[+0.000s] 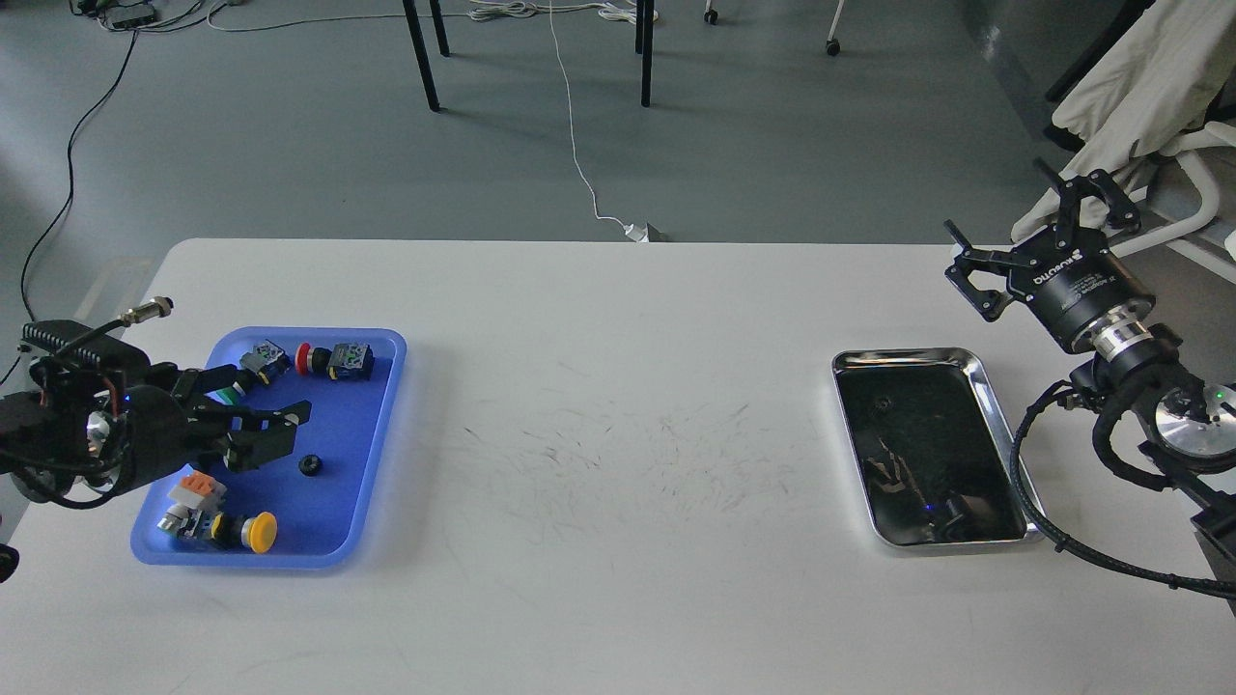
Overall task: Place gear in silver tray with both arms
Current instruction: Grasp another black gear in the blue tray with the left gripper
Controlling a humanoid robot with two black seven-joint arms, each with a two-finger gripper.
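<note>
1. My left gripper (275, 431) hovers over the blue plastic tray (381, 425), fingers spread apart with nothing between them. The small black gear (310, 466) lies on the tray floor at about four o'clock from the fingertips, just beside them but not touched.

2. My right gripper (1038, 241) is held up off the table at about one o'clock from the silver tray (995, 405), jaws apart and empty, well away from any part.

3. I judge this as the pick step, not yet made: the gear is still in the blue tray, and the silver tray holds only reflections, as far as I can see.

4. The next move calls for lowering the left fingers to straddle the gear and closing gently. It is small and low, so the tips must come nearly to the tray floor.

5. Then comes a long carry toward three o'clock across the white table (618, 405), probably with a handover to the right arm, since the trays lie well apart.

6. Clutter around the gear: a yellow push-button (253, 532) at seven o'clock, an orange-topped switch (196, 488) at nine, a red button unit (333, 359) and another small switch (265, 360) toward twelve. None touches the gear, but the yellow one is near enough to be nudged.

7. The table between the trays carries only scuff marks.
</note>
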